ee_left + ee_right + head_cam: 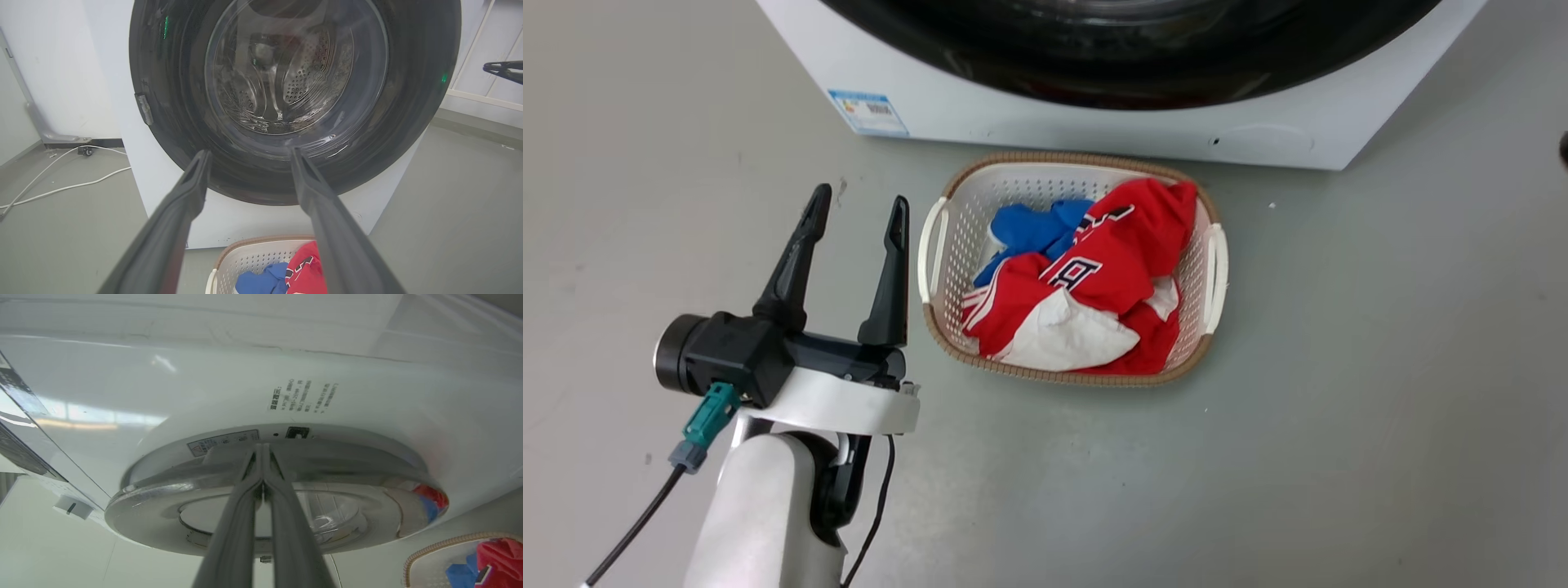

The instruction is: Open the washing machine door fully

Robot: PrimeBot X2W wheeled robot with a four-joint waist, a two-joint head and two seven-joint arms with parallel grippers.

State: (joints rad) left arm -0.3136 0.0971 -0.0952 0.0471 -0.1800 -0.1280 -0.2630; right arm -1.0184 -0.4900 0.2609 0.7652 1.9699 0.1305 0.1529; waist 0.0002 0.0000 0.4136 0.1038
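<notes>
Grey floor (1380,408), with the washing machine door (412,102) looking shut behind a clothes basket (1078,157). Left pincer (860,198), spread wide, hangs beside the basket. Right pincer (262,447), squeezed together at the door's edge, might slip off that smooth rim.

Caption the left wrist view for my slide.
Open left claw aimed at the washing machine door, laundry basket below.

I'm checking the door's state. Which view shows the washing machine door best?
The left wrist view: the washing machine door faces it, with nearly the whole black disc and glass window visible. The head view catches its lower rim; the right wrist view sees it edge-on, behind the right gripper, fingers shut.
</notes>
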